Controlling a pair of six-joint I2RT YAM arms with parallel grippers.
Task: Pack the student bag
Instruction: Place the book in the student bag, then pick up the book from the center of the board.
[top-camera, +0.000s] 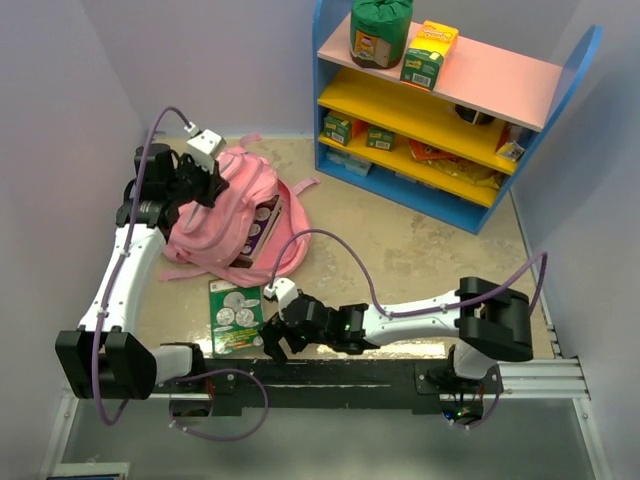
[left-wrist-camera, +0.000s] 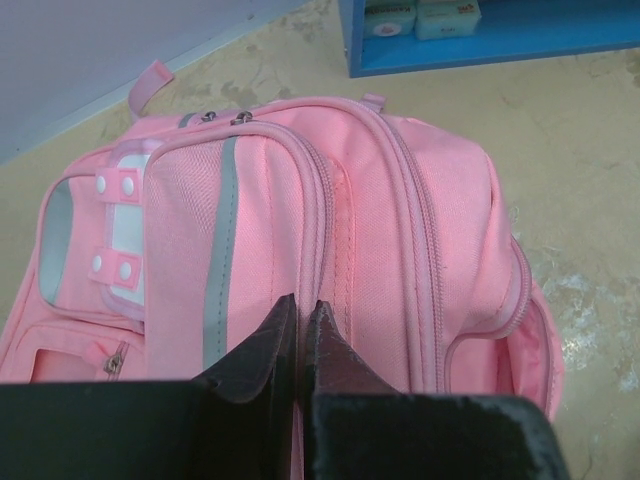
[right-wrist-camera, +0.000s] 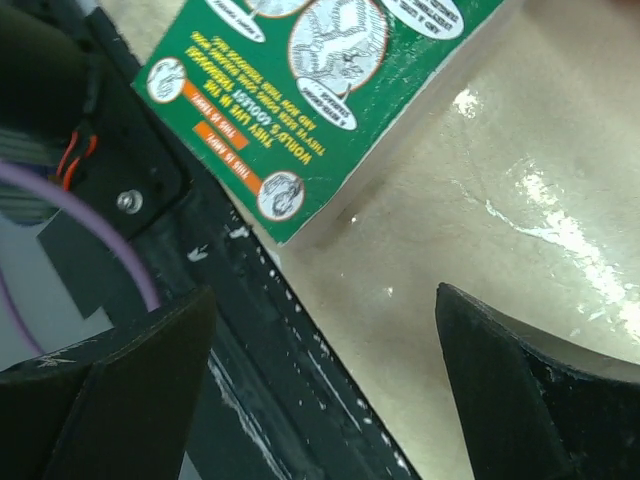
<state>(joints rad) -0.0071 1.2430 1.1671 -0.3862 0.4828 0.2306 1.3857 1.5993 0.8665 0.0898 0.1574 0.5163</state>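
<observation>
At the far left of the table, the student bag (top-camera: 232, 212) lay slumped on its side, its main compartment open. My left gripper (left-wrist-camera: 300, 306) was closed tight, jaws together, with the tips against the pink fabric beside a zipper seam. My right gripper (right-wrist-camera: 322, 295) stood wide and empty, hovering just off the near corner of a green book (right-wrist-camera: 300, 90).

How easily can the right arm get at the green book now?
Probably yes: the right claw stands open beside a near corner of the green book, with nothing between them. The book lies flat, so gripping its edge may be awkward.
</observation>
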